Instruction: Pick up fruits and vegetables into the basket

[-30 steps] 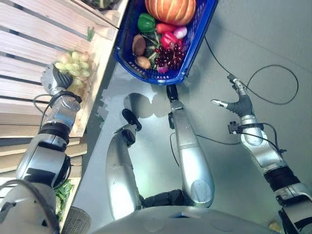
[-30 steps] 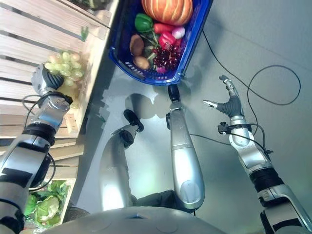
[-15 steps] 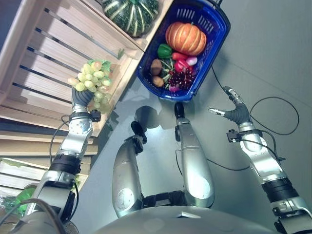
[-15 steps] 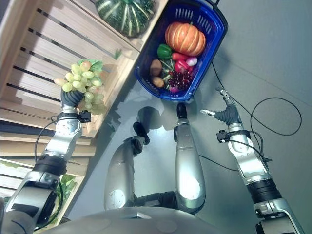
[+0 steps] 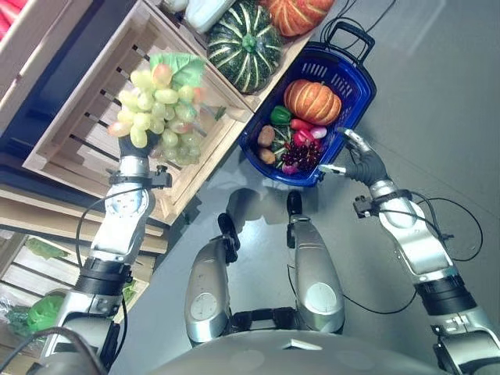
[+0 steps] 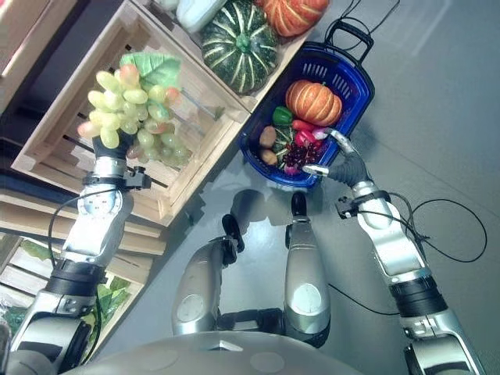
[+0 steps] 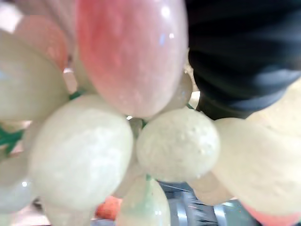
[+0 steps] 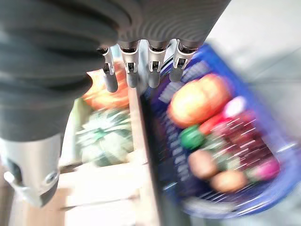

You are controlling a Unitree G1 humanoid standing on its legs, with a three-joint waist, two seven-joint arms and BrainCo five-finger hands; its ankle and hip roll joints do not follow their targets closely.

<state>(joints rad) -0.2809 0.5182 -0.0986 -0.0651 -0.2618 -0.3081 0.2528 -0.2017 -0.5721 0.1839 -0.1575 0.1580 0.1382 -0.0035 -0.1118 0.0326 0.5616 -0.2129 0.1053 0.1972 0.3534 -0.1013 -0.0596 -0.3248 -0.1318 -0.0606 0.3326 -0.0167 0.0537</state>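
My left hand [image 5: 134, 148] is shut on a bunch of pale green and pink grapes [image 5: 160, 105] and holds it up over a slatted wooden crate [image 5: 78, 129]. The grapes [image 7: 84, 150] crowd the left wrist view beside the dark cover. The blue basket [image 5: 358, 74] stands on the grey floor, right of the crate. It holds an orange pumpkin [image 5: 312, 100], a green pepper [image 5: 280, 115], dark red grapes [image 5: 301, 155] and other produce. My right hand [image 5: 361, 162] is open with straight fingers [image 8: 141, 70] at the basket's near right rim, holding nothing.
A green striped pumpkin [image 5: 244, 44] and another orange pumpkin [image 5: 297, 12] sit on the wooden stand behind the crate. Leafy greens [image 5: 35, 312] lie in a lower crate at the left. Bare grey floor [image 5: 437, 94] lies right of the basket.
The camera has tilted, shifting the whole picture. My left hand has lifted the grapes up off the crate. My right hand has moved in to the basket's rim.
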